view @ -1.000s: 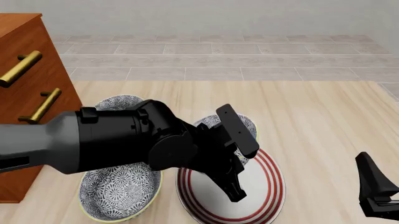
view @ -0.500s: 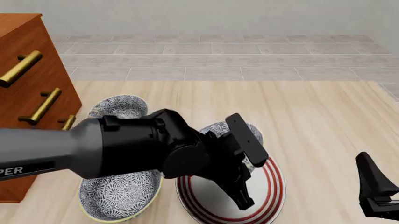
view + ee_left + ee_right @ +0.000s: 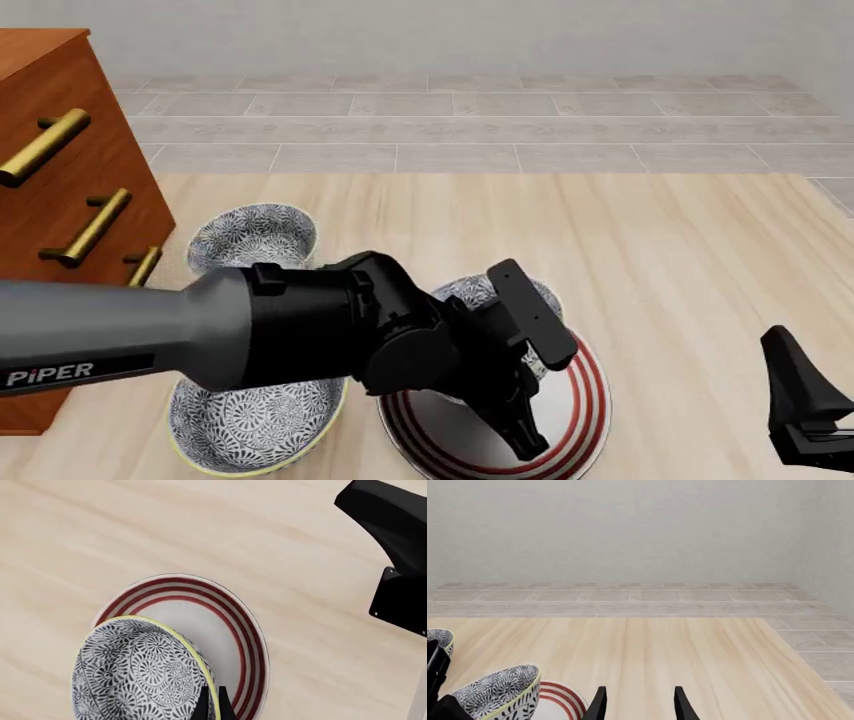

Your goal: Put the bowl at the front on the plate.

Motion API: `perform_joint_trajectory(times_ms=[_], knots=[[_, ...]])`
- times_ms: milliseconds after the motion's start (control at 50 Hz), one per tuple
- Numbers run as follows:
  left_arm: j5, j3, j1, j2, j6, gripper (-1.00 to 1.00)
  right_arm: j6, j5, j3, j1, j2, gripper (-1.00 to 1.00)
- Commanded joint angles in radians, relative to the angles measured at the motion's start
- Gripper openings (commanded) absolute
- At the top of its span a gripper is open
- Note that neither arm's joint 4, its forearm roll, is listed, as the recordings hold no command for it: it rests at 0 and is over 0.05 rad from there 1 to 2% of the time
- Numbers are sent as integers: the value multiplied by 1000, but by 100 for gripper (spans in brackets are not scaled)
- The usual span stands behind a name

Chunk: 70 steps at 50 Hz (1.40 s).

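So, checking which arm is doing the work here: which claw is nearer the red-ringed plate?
Left. The left claw grips the bowl right over the plate; the right claw sits off to the plate's right, open, over bare table.

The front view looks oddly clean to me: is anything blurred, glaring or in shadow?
Front view: sharp throughout, even flat light, no glare; the left arm hides much of the plate. Left wrist view: the bowl is crisp, with only a faint shadow on the plate. Right wrist view: equally sharp, the right gripper dark.

Floral bowl [image 3: 143, 672] tilted over red-ringed plate [image 3: 233, 625]
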Motion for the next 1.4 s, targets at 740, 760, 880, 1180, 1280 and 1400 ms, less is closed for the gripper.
perform_joint_trajectory(times_ms=[740,760,880,1180,1280,1400], knots=[[-10,-5,-26,13,-45,100,0,0,0,0,0,100],[-7,-4,-26,10,-42,100,0,0,0,0,0,100],[22,-13,-33,-19,-45,100,0,0,0,0,0,100],[88,77,20,-210,-10,100,0,0,0,0,0,100],[99,116,38,-278,-1,100,0,0,0,0,0,100],[89,138,22,-335,-2,100,0,0,0,0,0,100]])
